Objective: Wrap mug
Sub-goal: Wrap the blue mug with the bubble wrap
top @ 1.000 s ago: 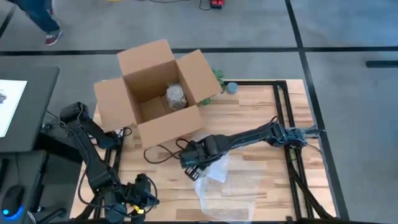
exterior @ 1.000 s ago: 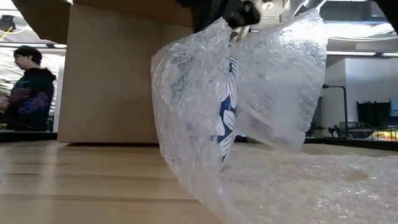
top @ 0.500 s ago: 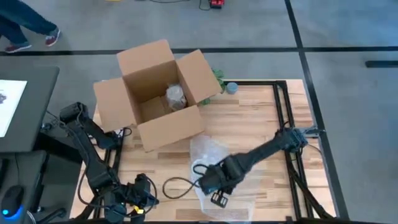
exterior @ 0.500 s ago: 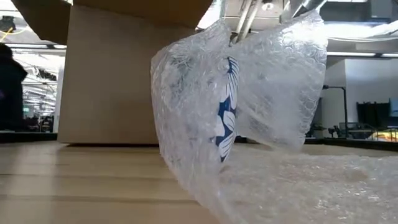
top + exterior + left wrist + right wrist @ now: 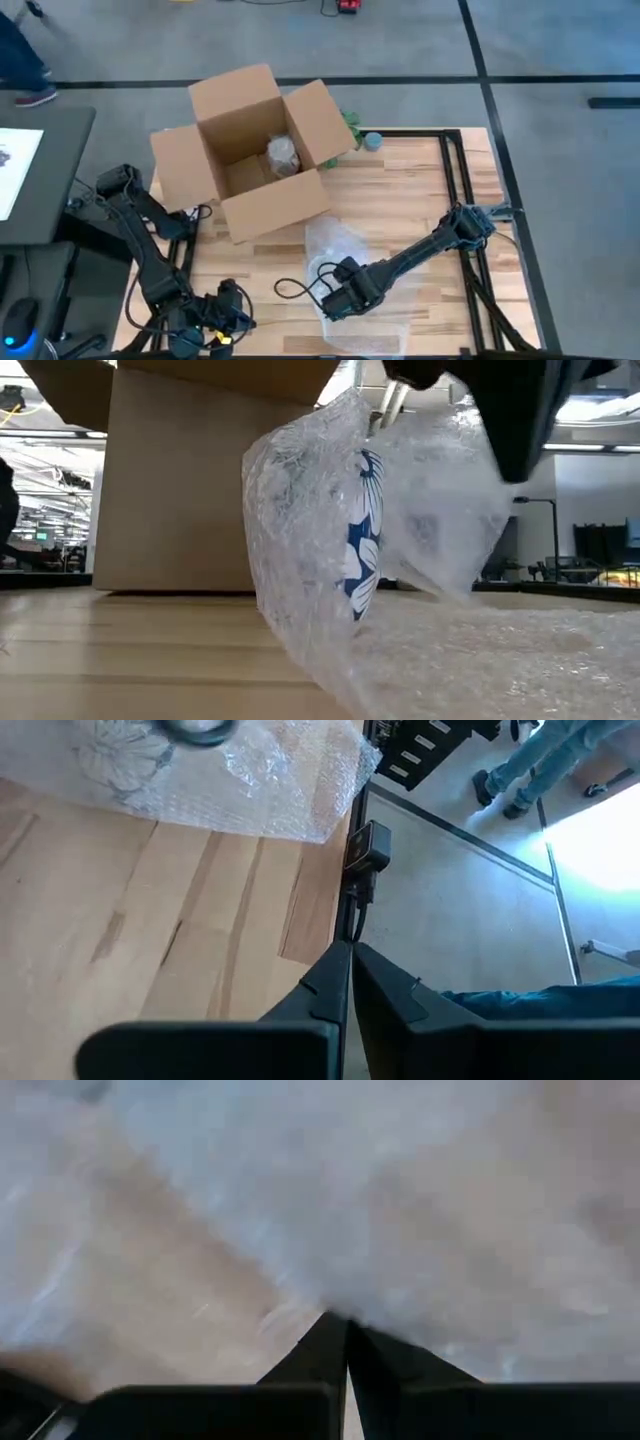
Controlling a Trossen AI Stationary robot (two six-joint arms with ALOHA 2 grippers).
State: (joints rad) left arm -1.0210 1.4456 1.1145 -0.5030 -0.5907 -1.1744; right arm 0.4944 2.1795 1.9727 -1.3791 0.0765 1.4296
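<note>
While you read the high view, note these labels:
Mug (image 5: 362,530): upright on the table (image 5: 400,190), blue-and-white pattern showing through bubble wrap (image 5: 335,245) draped over it, in front of the cardboard box (image 5: 255,150).
Right gripper (image 5: 340,300): just beside the mug, over the wrap's near part; fingers pressed together, holding nothing.
Left gripper (image 5: 350,955): parked at the table's near-left corner, fingers together.
Change: half a second ago your right gripper sat slightly farther right; mug and wrap unmoved.
</note>
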